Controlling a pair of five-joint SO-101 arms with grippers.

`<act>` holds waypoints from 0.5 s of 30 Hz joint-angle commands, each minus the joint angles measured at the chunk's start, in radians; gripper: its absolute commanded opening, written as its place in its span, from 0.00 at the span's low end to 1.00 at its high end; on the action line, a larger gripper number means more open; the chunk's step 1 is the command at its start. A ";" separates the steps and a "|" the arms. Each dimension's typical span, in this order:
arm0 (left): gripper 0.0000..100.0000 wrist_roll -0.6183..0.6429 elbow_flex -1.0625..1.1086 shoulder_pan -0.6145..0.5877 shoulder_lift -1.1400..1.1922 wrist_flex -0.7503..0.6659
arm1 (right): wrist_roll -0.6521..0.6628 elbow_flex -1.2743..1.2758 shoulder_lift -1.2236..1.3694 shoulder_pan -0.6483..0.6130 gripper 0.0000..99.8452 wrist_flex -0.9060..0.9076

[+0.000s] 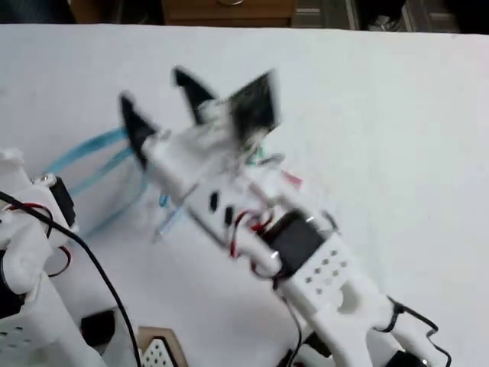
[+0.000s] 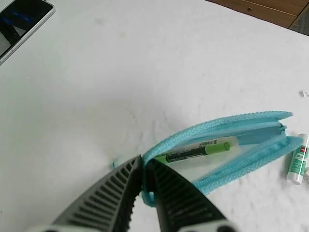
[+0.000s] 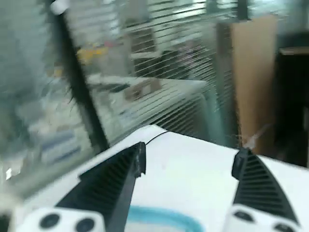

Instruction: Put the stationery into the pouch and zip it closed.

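Note:
The turquoise pouch (image 2: 241, 145) lies open on the white table, with a green marker (image 2: 198, 151) inside it. My left gripper (image 2: 143, 162) is shut on the pouch's near end, by the zipper. A glue stick (image 2: 298, 166) with a green label lies just beyond the pouch's far end. In the high view the pouch (image 1: 84, 157) shows as turquoise lines at the left. My right gripper (image 1: 157, 95) hangs open and empty above it, blurred. In the right wrist view the right gripper (image 3: 188, 164) points up toward the room, with a strip of the pouch (image 3: 164, 218) below its fingers.
The right arm (image 1: 306, 252) crosses the table from the front right and covers small green and red items (image 1: 279, 168). The left arm's base (image 1: 27, 260) stands at the front left. A dark flat device (image 2: 21, 21) lies off to one side.

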 commanded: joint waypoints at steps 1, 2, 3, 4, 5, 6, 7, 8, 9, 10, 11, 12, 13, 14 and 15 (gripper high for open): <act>0.02 0.006 -0.005 -0.004 -0.007 -0.015 | -0.187 -0.301 0.139 0.130 0.28 0.341; 0.02 0.006 -0.005 -0.004 -0.007 -0.015 | -0.232 -0.362 0.200 0.162 0.28 0.420; 0.02 0.006 -0.005 -0.004 -0.007 -0.015 | -0.272 -0.423 0.263 0.186 0.28 0.495; 0.02 0.006 -0.005 -0.004 -0.007 -0.015 | -0.310 -0.476 0.321 0.205 0.28 0.561; 0.02 0.006 -0.005 -0.004 -0.007 -0.015 | -0.353 -0.526 0.383 0.216 0.28 0.627; 0.02 0.006 -0.005 -0.004 -0.007 -0.015 | -0.400 -0.577 0.441 0.220 0.28 0.688; 0.02 0.006 -0.005 -0.004 -0.007 -0.015 | -0.443 -0.620 0.499 0.222 0.28 0.740; 0.02 0.006 -0.005 -0.004 -0.007 -0.014 | -0.482 -0.660 0.556 0.220 0.28 0.789; 0.02 0.006 -0.005 -0.004 -0.007 -0.014 | -0.516 -0.695 0.611 0.217 0.28 0.835; 0.02 0.006 -0.005 -0.004 -0.007 -0.014 | -0.546 -0.729 0.670 0.213 0.28 0.881; 0.02 0.006 -0.005 -0.004 -0.007 -0.014 | -0.571 -0.760 0.727 0.205 0.28 0.921; 0.02 0.006 -0.005 -0.005 -0.007 -0.014 | -0.594 -0.784 0.782 0.200 0.28 0.957; 0.02 0.006 -0.005 -0.005 -0.007 -0.014 | -0.606 -0.807 0.839 0.196 0.28 0.984; 0.02 0.006 -0.005 -0.005 -0.007 -0.014 | -0.621 -0.827 0.895 0.194 0.28 1.007; 0.02 0.006 -0.005 -0.004 -0.007 -0.014 | -0.635 -0.847 0.954 0.193 0.28 1.021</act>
